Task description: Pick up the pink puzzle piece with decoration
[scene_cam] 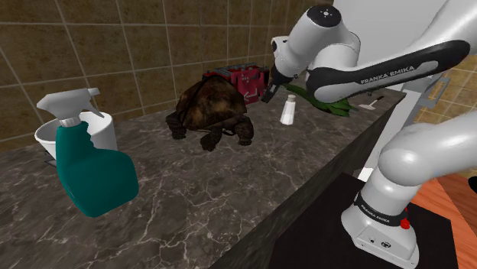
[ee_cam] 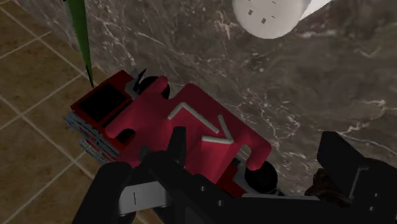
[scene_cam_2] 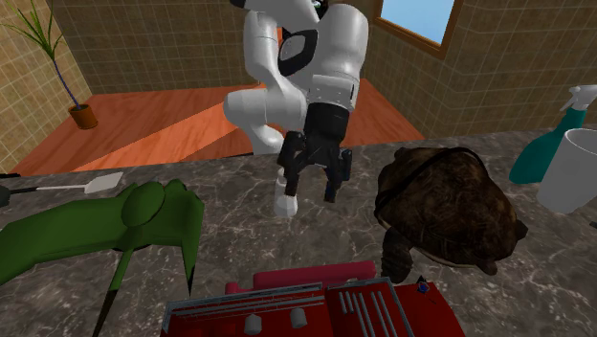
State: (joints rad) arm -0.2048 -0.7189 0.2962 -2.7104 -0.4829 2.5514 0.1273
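Open gripper (scene_cam_2: 312,191) over a dark marble desk (scene_cam: 191,199) in a tiled room.
The pink puzzle piece (ee_cam: 191,127), marked with a white zigzag arrow, leans against a red toy (scene_cam_2: 411,311) at the desk's wall-side edge, below the empty, spread fingers. Brown tiled walls (scene_cam: 115,46), a wooden floor (scene_cam_2: 163,120) and a window (scene_cam_2: 416,17) surround the desk.

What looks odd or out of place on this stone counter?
A large brown turtle sits on the dark marble counter among household things. The pinkish-red puzzle piece with a white zigzag arrow leans against the side of a red boxy toy.
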